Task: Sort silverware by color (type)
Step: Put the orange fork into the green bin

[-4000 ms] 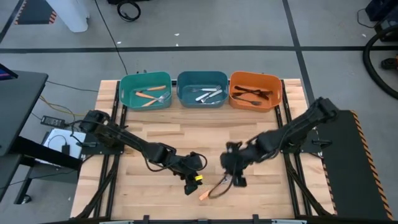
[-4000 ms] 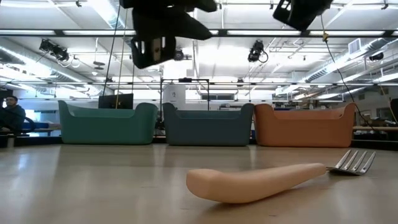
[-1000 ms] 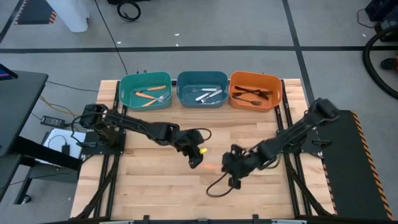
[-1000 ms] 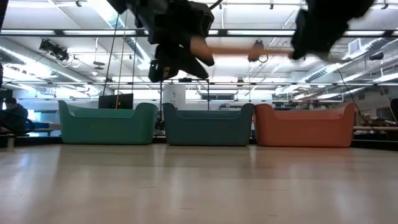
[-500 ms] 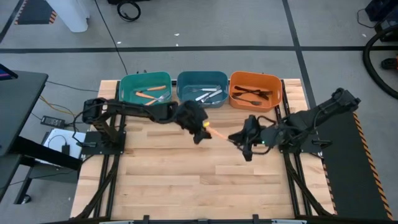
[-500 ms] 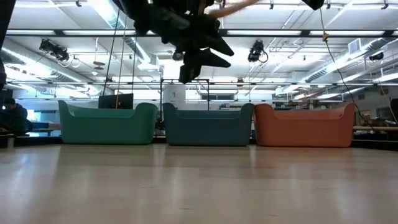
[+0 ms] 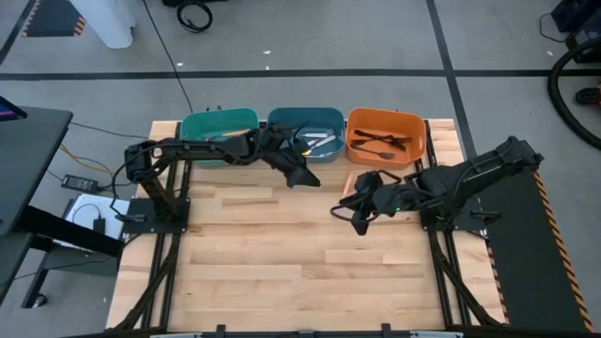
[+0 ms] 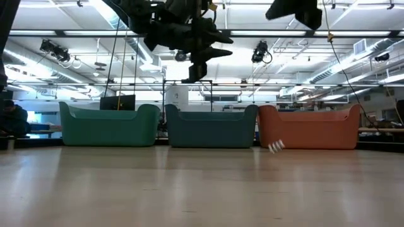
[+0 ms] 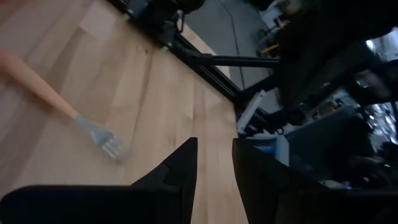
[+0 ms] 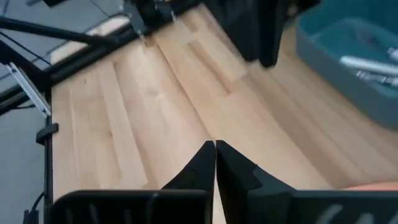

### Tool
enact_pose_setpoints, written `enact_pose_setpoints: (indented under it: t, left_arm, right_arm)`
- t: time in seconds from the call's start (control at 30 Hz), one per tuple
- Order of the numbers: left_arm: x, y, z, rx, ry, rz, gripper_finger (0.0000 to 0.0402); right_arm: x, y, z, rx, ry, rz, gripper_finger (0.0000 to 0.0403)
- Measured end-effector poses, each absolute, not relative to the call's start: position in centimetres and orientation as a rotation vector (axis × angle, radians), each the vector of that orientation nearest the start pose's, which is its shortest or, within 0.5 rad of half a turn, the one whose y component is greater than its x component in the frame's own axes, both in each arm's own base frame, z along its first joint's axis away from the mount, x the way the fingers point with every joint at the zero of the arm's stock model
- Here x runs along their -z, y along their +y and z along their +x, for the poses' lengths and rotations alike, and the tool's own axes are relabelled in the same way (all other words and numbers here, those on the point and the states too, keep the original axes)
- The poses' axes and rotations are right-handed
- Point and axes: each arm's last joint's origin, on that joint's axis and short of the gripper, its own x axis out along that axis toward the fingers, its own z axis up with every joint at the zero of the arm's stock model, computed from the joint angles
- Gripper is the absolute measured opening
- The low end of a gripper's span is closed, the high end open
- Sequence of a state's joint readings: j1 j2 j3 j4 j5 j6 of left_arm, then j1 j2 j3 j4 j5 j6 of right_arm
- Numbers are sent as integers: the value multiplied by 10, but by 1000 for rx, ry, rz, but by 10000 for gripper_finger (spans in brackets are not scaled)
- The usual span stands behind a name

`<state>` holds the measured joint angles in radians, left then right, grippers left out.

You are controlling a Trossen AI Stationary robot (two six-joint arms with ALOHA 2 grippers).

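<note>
One orange-handled fork [image 7: 349, 183] is in the air just in front of the orange bin [image 7: 385, 138]; its silver head [image 8: 276, 146] shows low before that bin. My left gripper [image 7: 305, 176] hangs raised in front of the blue bin [image 7: 305, 134], open with nothing between its fingers [image 9: 214, 146]; the fork [image 9: 62, 106] is off to one side below it. My right gripper [image 7: 338, 211] hovers shut [image 10: 214, 146] just nearer than the fork. Orange-handled forks lie in the green bin [image 7: 219, 136], silver ones in the blue bin, black ones in the orange bin.
The three bins stand side by side along the table's far edge. Bare wooden tabletop [image 7: 282, 272] spreads across the middle and near side. The arm mounts and rails [image 7: 164, 244] run along the left and right edges.
My left gripper has swung from the table's middle toward the far edge and risen, carrying the orange-handled fork aloft. The fork has left it and is now in the air before the orange bin. My right gripper has also moved toward the far edge.
</note>
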<state>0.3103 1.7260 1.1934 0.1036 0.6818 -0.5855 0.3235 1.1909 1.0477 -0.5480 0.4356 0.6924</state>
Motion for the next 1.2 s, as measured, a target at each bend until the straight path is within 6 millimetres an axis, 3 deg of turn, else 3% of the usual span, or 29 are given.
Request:
enact_pose_setpoints:
  t: [0.27,0.5,0.7,0.93,1.2]
  left_arm:
    - [-268,115,360,300,440,-754,110]
    - [-305,132,328,286,351,-648,110]
    - [-329,141,296,241,320,-551,110]
    - [-338,142,275,211,338,-508,110]
    - [-334,141,272,211,383,-491,110]
  right_arm:
    - [-275,60,269,467,682,493,51]
    - [-232,43,291,650,836,773,88]
    - [-207,29,298,898,840,1023,111]
    - [-176,12,302,1089,954,1132,114]
    - [-158,-10,309,1149,975,1197,115]
